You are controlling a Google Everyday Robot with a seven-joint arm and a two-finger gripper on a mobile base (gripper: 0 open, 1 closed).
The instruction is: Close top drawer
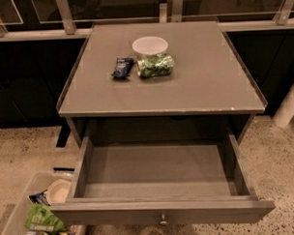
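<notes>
Jutting toward the camera, the top drawer (116, 213) is lying left of the white arm (288, 105) — gripper out of frame, state untellable

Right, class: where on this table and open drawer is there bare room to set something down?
Crowded: rear centre of the tabletop, where white bowl, green bag and dark bar cluster. Bare: in front of them to the front edge, both sides, the entire top drawer floor. Pincer: out of view.

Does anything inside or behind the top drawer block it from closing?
Nothing visible does: the top drawer is pulled out, its inside bare, the opening behind it free. The tool is not in view.
</notes>
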